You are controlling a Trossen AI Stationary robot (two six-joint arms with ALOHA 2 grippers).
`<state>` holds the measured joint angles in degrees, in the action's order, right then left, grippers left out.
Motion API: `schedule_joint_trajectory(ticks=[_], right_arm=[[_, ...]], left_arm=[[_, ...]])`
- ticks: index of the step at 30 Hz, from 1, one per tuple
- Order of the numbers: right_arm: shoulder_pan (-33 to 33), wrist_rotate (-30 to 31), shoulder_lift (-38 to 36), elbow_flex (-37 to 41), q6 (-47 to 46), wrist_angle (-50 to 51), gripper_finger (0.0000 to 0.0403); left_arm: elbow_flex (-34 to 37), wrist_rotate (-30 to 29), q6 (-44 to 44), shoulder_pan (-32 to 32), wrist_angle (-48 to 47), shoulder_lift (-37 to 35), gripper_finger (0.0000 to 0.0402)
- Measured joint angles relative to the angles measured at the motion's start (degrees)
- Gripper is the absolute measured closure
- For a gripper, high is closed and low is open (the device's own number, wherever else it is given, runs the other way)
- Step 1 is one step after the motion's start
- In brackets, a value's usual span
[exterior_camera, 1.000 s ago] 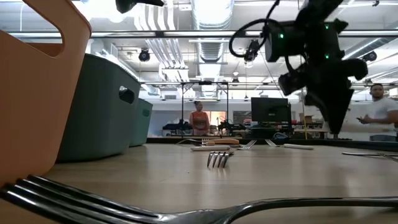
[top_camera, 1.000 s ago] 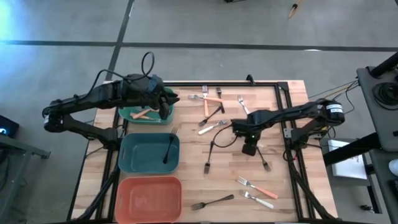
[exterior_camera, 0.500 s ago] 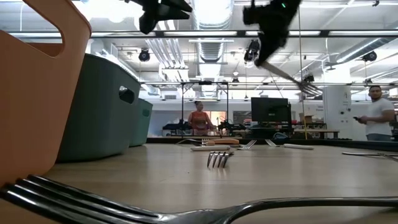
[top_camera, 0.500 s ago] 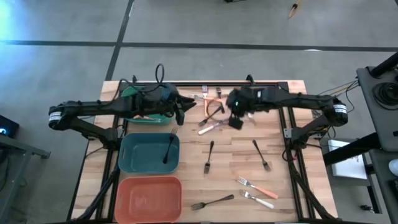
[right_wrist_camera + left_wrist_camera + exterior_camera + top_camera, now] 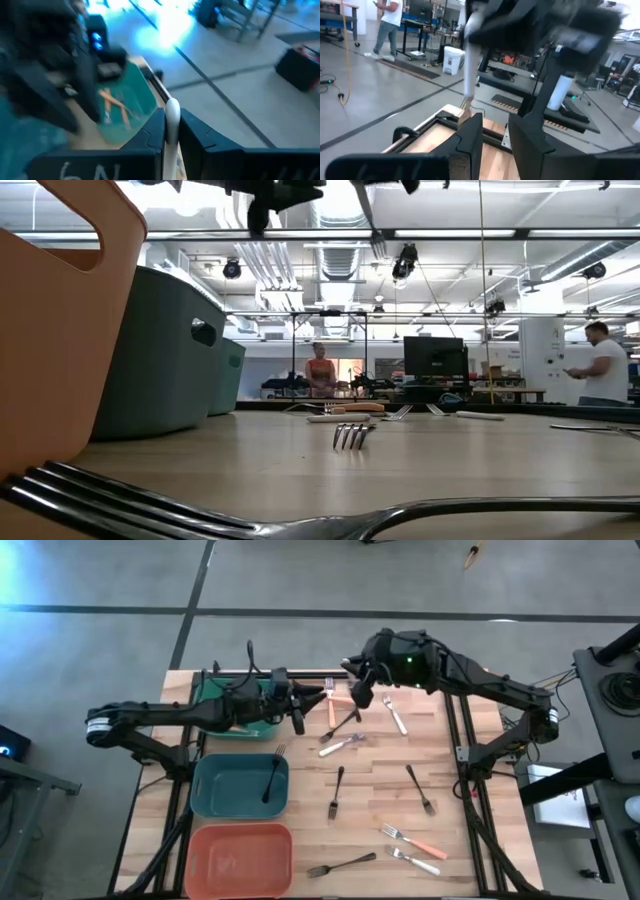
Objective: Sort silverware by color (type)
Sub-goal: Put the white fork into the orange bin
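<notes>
My right gripper (image 5: pixel 360 690) hovers high over the table's far edge, shut on a white-handled fork (image 5: pixel 469 60). The fork also shows in the low view (image 5: pixel 374 238). My left gripper (image 5: pixel 296 712) is open and holds nothing. It hangs just right of the green bin (image 5: pixel 228 700), close to my right gripper. Two orange-handled forks (image 5: pixel 114 106) lie in the green bin. A black fork (image 5: pixel 272 776) rests inside the teal bin (image 5: pixel 212 790). Several more forks lie flat on the table. My right gripper pinches the white handle (image 5: pixel 172 114) of the fork between its two fingers; the handle's rounded end sticks out past them. The fork is lifted clear of the table and hangs with its tines (image 5: pixel 464 106) pointing down.
A salmon bin (image 5: pixel 240 860) sits at the near left. Loose forks lie near the far edge (image 5: pixel 340 720), mid-table (image 5: pixel 336 790) and toward the near right (image 5: pixel 412 840). A black frame rail (image 5: pixel 455 730) runs along the table's right side. People stand in the room behind.
My right gripper has risen from mid-table and swung toward the far edge and leftward, carrying the white-handled fork high above the table. My left gripper has moved from over the green bin toward the table's right, ending close to my right gripper.
</notes>
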<state>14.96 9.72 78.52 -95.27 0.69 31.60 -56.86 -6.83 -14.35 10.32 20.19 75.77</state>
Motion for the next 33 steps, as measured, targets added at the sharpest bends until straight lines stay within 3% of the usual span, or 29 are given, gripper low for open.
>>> schedule_joint_trajectory(ticks=[13,26,33], right_arm=[[-0.04,-8.22,0.02,-0.13,-1.78,-3.64,0.038],[-0.07,-8.83,1.5,-0.08,-1.07,-3.08,0.038],[-0.02,-8.84,2.39,-0.08,-0.01,-3.63,0.038]], left_arm=[[0.02,1.02,-1.16,3.06,0.96,0.85,0.0322],[0.02,0.96,-2.7,3.09,5.39,4.02,0.0244],[0.02,1.57,-4.05,3.09,6.15,4.02,0.0233]])
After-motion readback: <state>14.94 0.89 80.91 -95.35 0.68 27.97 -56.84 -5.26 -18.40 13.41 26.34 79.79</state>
